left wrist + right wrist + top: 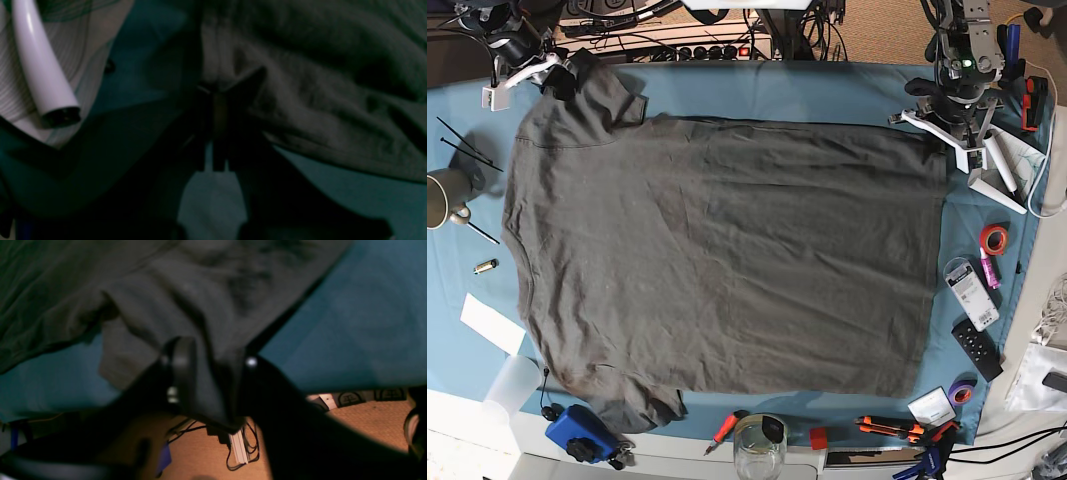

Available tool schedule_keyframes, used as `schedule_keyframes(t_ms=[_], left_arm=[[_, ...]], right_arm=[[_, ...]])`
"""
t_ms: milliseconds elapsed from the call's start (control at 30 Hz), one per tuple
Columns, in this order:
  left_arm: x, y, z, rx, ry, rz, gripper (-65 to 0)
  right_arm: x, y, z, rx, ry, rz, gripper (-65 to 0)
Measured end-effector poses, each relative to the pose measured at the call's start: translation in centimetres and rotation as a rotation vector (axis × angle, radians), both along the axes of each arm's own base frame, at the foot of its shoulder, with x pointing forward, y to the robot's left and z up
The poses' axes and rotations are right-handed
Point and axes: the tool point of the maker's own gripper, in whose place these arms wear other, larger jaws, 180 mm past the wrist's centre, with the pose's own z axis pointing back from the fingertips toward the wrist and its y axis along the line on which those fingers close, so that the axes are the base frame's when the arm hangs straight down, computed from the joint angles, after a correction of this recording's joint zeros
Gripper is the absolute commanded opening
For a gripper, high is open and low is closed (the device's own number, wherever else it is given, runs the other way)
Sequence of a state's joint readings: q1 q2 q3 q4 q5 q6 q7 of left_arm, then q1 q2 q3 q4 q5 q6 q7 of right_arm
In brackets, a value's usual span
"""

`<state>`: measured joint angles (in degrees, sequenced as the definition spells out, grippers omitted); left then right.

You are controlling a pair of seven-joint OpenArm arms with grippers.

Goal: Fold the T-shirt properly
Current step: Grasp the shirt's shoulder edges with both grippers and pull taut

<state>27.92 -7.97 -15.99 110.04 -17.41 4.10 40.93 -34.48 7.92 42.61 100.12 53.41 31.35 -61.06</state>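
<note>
Reading left to right across the base view. At the robot-side edge of the teal cloth (787, 88), near the left corner: finding a gathered corner of the T-shirt (727, 240) between the fingers of the right gripper (213, 355); blur preventing a firm call on whether clenching or merely straddling. Probably using the bunch as a handle for lifting that side.

Mid-surface: seeing the T-shirt lying spread and wrinkled, reaching toward the far edge, likely needing both ends of its robot-side border for an even fold.

Toward the right corner of the same edge: clenching the shirt's other corner with the left gripper (217, 115), presumably for keeping the border taut. Farther right, seeing a red tape roll (993, 238) sitting by the right edge, outside the fold's path.
</note>
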Motion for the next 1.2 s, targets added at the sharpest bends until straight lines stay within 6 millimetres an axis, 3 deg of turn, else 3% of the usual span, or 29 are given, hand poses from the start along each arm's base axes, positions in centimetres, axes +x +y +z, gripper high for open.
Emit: schedule_keyframes(t_ms=[67, 300, 500, 667, 867, 1200], left_arm=[[0.0, -0.1, 0.0, 0.0, -0.001, -0.008, -65.0], [-0.4, -0.8, 0.2, 0.004, 0.03, -0.082, -65.0], [-3.5, -2.1, 1.1, -0.032, 0.092, -0.119, -65.0], [-4.3, -0.5, 1.7, 0.003, 0.096, -0.088, -65.0], [-4.3, 0.0, 1.7, 0.01, 0.098, -0.074, -65.0], [-6.6, 0.2, 1.0, 0.005, 0.163, -0.07, -65.0]], right_arm=[[-0.1, 0.0, -0.1, -0.004, 0.006, 0.0, -65.0], [-0.1, -0.1, -0.1, -0.006, 0.0, -0.007, -65.0], [-1.1, -2.7, 1.0, -0.028, -0.012, -0.089, -65.0], [-1.9, -3.1, 2.1, -0.002, -0.031, -0.079, -65.0], [-3.2, -2.8, 2.2, 0.008, -0.01, -0.053, -65.0], [-4.6, -3.3, 2.7, 0.018, 0.004, -0.074, -65.0]])
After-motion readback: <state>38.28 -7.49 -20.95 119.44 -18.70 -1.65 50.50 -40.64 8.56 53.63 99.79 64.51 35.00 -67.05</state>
